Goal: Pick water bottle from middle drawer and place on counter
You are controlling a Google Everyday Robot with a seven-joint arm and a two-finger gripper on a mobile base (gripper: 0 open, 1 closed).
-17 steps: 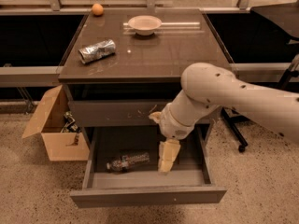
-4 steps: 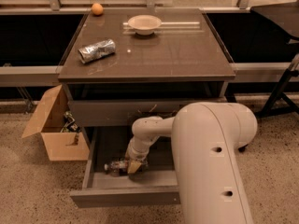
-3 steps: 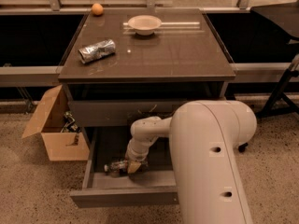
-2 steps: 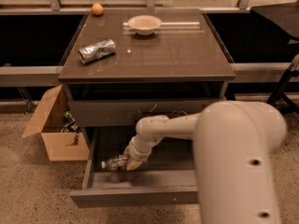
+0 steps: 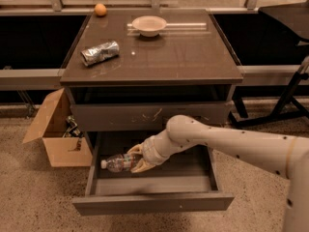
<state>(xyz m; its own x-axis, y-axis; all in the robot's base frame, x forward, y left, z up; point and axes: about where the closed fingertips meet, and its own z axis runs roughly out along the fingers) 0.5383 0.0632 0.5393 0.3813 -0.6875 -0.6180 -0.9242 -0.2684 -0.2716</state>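
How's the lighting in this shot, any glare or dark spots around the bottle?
Camera view: pale glare streaks the glossy dark grey-brown counter beside the white bowl; the open grey-brown middle drawer is shadowed at its back, yet the small clear plastic water bottle, gripped by the claw inside it, shows clearly.

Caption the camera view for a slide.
Gripper grasps the water bottle inside the open middle drawer.

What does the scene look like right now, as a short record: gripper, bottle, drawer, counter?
gripper: inside the open drawer, shut on the bottle's base end
bottle: on its side in the drawer, cap pointing left
drawer: pulled open
counter: holds foil packet, bowl, orange; bottle not yet there
floor: cardboard box left of the cabinet
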